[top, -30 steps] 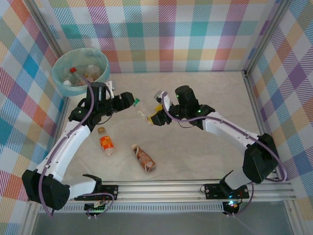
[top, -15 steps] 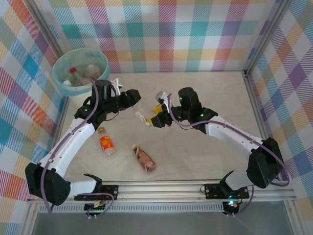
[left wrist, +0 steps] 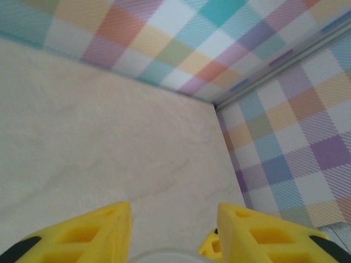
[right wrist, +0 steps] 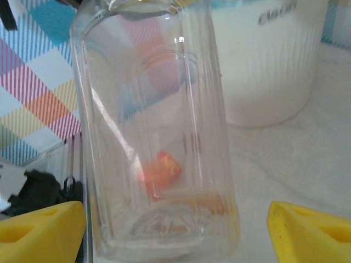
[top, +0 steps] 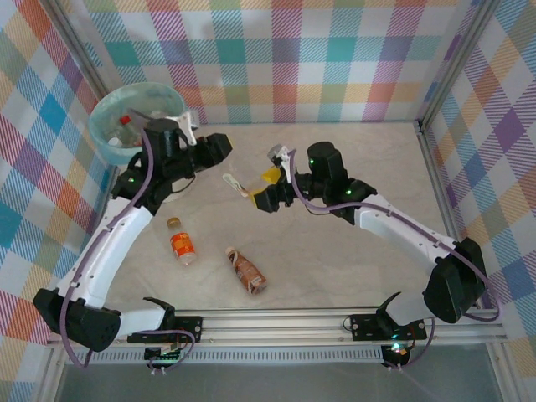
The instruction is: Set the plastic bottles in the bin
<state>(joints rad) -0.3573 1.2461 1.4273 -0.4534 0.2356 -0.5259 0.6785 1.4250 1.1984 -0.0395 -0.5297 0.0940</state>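
Right claw (right wrist: pixel 170 219) stands wide open; in its wrist view one yellow finger (right wrist: pixel 41 230) sits just beside the lower edge of the clear bottle (right wrist: pixel 156 137), while the other is well apart from it with bare table (right wrist: pixel 307 164) between; whether the near finger touches the bottle I cannot tell; left claw (left wrist: pixel 174 211) is drawn in narrow and holds that same clear bottle by its upper end, a pale rounded piece of it showing between the yellow fingers at the bottom edge of the left wrist view; from above, the bottle hangs slanted between the two claws, near the middle of the table and a little toward the back, its upper end at the left claw and its base toward the right claw; an orange patch shows blurred through its wall; the bin (top: pixel 104 147) stands in the far left corner against the plaid walls (top: pixel 293 59), lined with a light blue-green bag, and the left arm (top: pixel 126 218) reaches across its near side; inside it lie some bottles, among them a red-capped bottle (top: pixel 126 120); in the right wrist view the bin's white ribbed wall rises behind the clear bottle; two more plastic bottles lie on the table toward the near edge, well apart from both claws; an orange-labelled bottle (top: pixel 181 245) on the left, and a brown-labelled bottle (top: pixel 246 271) just right of it, lying slanted
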